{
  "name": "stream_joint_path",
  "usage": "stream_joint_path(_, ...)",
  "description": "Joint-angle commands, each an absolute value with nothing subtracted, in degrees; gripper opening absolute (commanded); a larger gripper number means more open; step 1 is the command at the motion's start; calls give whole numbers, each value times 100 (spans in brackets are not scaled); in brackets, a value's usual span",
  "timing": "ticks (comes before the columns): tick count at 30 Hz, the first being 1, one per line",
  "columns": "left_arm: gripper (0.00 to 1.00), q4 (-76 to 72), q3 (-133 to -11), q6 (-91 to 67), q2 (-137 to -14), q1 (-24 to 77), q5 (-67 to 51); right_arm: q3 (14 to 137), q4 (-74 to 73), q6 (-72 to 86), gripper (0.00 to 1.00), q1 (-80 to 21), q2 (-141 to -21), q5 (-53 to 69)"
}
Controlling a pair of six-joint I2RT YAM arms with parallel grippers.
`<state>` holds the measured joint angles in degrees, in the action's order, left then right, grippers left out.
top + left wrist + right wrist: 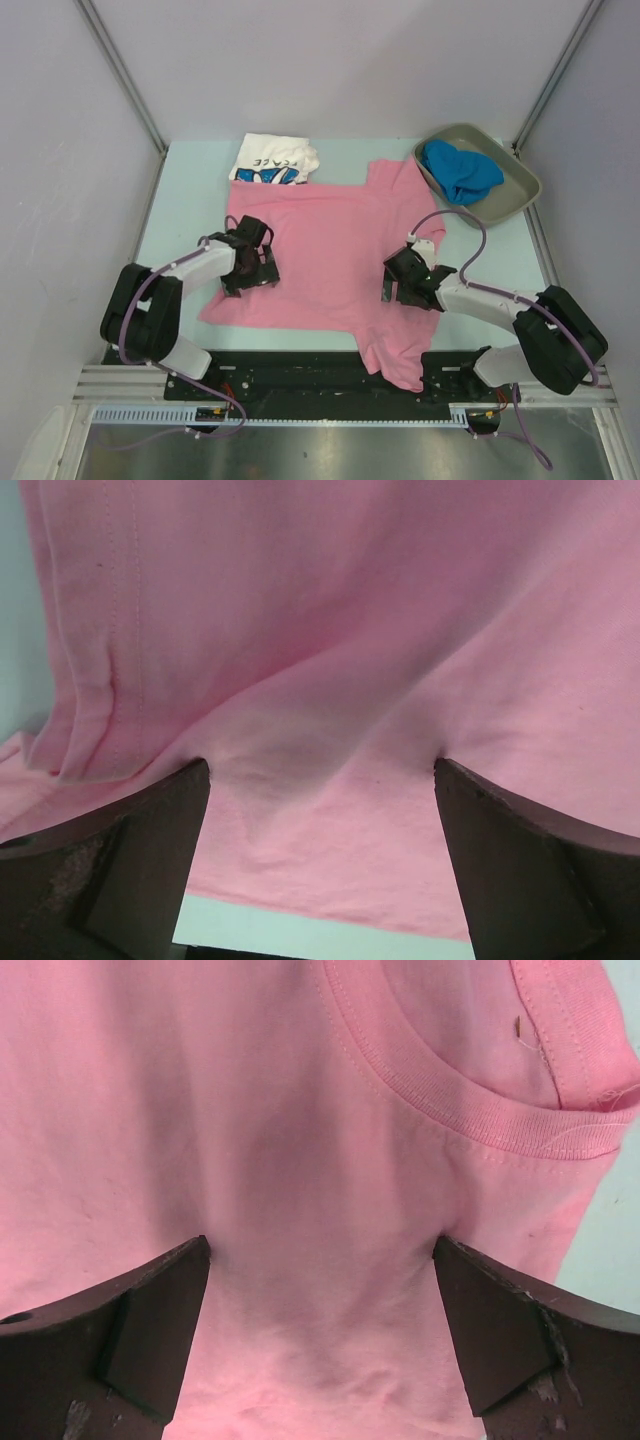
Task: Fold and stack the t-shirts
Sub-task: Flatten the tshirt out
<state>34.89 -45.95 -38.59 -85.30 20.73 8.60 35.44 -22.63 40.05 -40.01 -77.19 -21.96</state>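
A plain pink t-shirt (320,250) lies spread across the middle of the table, one sleeve drooping over the near edge. My left gripper (255,265) is open, its two fingertips pressed into the cloth near the shirt's left hem (100,680). My right gripper (400,282) is open as well, tips resting on the pink t-shirt (300,1110) just below its ribbed collar (480,1110). Neither pair of jaws pinches any cloth. A white printed t-shirt (275,160) lies folded at the back. A bright blue t-shirt (460,172) sits bunched in the tray.
The grey-olive tray (520,195) stands at the back right corner. Pale green table (190,200) shows left of the shirt, and a strip of the table (300,930) below the cloth. Metal frame posts rise at both back corners.
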Motion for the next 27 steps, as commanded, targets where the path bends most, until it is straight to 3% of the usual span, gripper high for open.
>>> stream_joint_path(1,100,3665,-4886,-3858,-8867,2162,1327,3551,-1986,4113,100,-3964,-8147,-2109)
stream_joint_path(12,100,3744,-5554,-3867,-9984,2162,1398,3814,-1978,3912,100,-3367,-8578,-1829)
stream_joint_path(27,100,3964,-6943,-3788,-11092,1872,1231,5255,-2136,3366,100,-2830,-10027,-1617)
